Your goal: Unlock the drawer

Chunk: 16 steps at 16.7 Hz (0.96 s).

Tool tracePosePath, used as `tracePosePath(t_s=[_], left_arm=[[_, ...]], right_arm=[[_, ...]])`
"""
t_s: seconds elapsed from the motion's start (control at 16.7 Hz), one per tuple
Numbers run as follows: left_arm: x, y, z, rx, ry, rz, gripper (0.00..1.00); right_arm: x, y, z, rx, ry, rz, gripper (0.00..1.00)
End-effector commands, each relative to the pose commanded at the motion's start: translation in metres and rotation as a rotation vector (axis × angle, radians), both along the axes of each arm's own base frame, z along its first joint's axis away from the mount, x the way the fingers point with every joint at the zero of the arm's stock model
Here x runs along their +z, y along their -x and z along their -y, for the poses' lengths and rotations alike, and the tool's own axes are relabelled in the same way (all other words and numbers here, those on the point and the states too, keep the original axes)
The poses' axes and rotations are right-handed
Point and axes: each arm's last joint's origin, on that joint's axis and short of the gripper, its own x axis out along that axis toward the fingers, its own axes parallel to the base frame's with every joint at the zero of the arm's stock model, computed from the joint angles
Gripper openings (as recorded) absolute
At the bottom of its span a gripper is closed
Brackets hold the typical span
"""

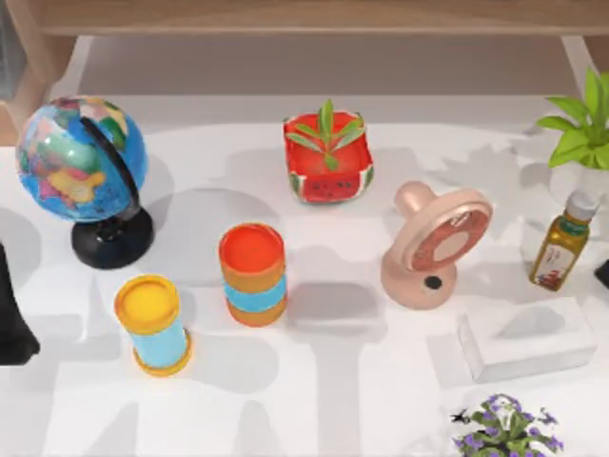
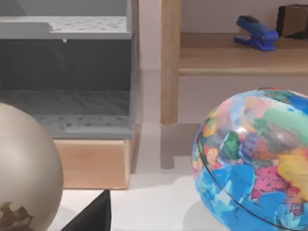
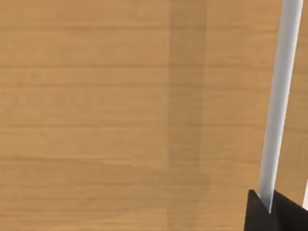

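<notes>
Facing a plank wood floor beyond the table's edge, my right pincer (image 3: 270, 212) shows as a dark tip at the foot of a pale bar (image 3: 281, 96) that runs long and nearly upright across the wood. I judge the wood to be the floor, and the bar a table leg; no keyhole or lock shows on the wood in view. The bar's lower end passes behind the dark tip of the pincer, but I cannot tell whether the pincer is clenched or released.

The relation in this view: the bar lies in the background beyond the right pincer, not touching it, with its long axis running away from the pincer across the floor. No unlocking stroke would therefore, in my judgement, travel along or turn about that axis, and the right arm is still at the table's right edge, not near the drawer.

My left arm (image 1: 11, 314) rests parked at the left edge of the table (image 1: 343, 381), just beside the globe (image 1: 81, 157). Its wrist view looks past the globe toward a wooden shelf unit (image 2: 171, 62) holding a grey compartment (image 2: 67, 57) and a blue stapler (image 2: 255, 33). I cannot tell the state of the left pincer (image 2: 94, 216) either.

Task progress, as judged: approach not yet made, unlocking not yet evident.
</notes>
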Motion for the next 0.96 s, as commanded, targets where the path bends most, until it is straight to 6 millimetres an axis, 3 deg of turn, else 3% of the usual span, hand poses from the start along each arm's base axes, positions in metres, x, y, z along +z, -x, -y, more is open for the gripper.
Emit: tracePosePath(t_s=[0.6, 0.96], left_arm=[[0.0000, 0.0000, 0.0000, 0.000, 0.000, 0.000, 1.00], [0.0000, 0.0000, 0.0000, 0.000, 0.000, 0.000, 1.00]], right_arm=[[0.0000, 0.0000, 0.0000, 0.000, 0.000, 0.000, 0.98], [0.0000, 0.0000, 0.0000, 0.000, 0.000, 0.000, 1.00]])
